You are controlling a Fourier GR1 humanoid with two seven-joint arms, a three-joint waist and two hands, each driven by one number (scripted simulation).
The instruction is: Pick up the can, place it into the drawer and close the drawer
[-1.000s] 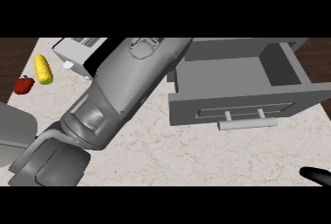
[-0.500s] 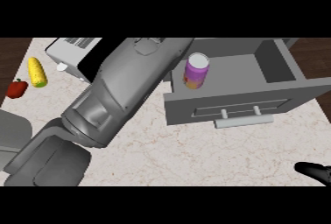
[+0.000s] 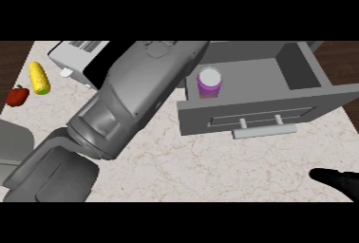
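Can (image 3: 210, 82) stands up straight inside the open drawer (image 3: 306, 78), near its left front corner, just behind the front panel. It is purple with a pale round top. It looks small, stiff and light, and its smooth round sides may be slippery, so it could tip or roll if bumped. The best place to take hold would be around its middle, with fingers on one side and the thumb on the other. But it already seems to be where it belongs, so I think the part left is closing the drawer. The drawer is gray and boxy and looks hard and heavy, and it has 1 bar handle (image 3: 265, 130) on the front. A flat push on the front panel, close to that handle, should slide it in. The big gray left forearm (image 3: 133, 95) reaches across the counter (image 3: 210, 171) toward the drawer, but the left hand is hidden, so I cannot tell if it is open or closed. Right hand (image 3: 339, 181) shows at the lower right edge, and I cannot tell its state either. Far left lie a corn cob (image 3: 38, 78) and a red pepper (image 3: 18, 95), next to a toaster (image 3: 76, 56)
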